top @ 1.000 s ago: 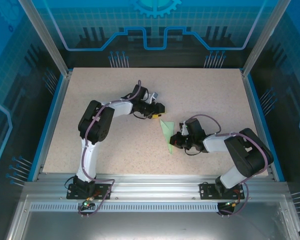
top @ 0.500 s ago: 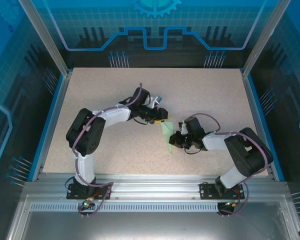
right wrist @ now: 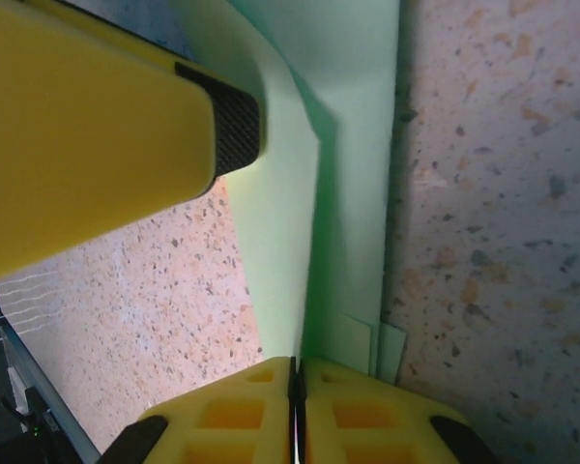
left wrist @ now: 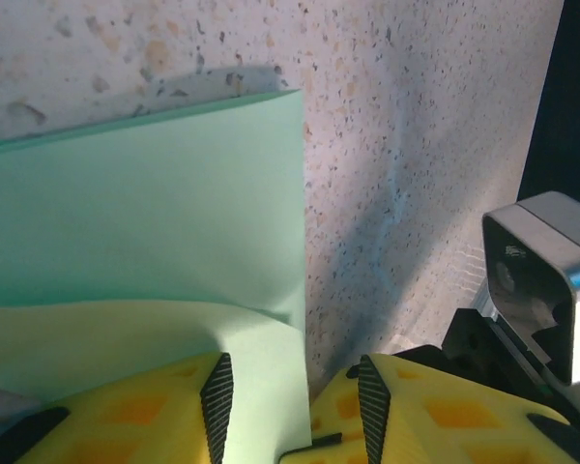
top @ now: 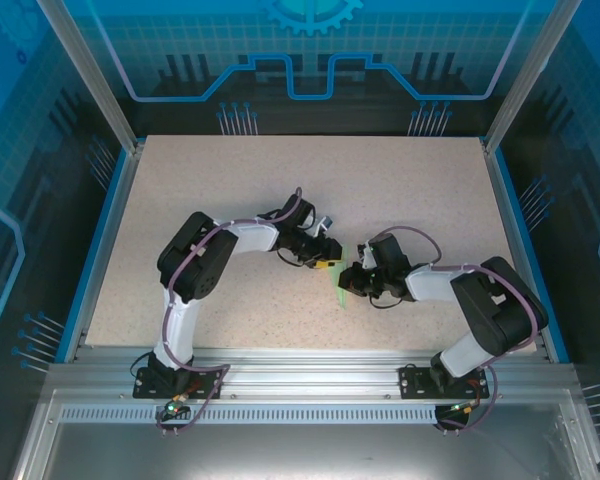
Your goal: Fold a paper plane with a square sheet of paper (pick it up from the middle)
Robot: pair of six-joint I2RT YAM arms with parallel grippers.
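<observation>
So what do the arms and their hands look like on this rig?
The left arm and right arm have white links between bulky black joint housings, each trailed by a purple cable. The left hand and right hand carry blocky yellow fingers with recessed square pockets and black ribbed pads.

The paper (left wrist: 145, 203) is thin and matt, smooth apart from its sharp creases. The worktop (top: 410, 190) under it looks like speckled stone composite, matt and finely grainy. The fingers (left wrist: 116, 420) of my left gripper (left wrist: 292, 387) are matt yellow plastic with black ribbed pads (left wrist: 217, 396); those of my right gripper (right wrist: 295, 372) are the same yellow plastic. The rail (top: 310, 362) along the worktop's near edge is brushed metal with a dull sheen.
</observation>
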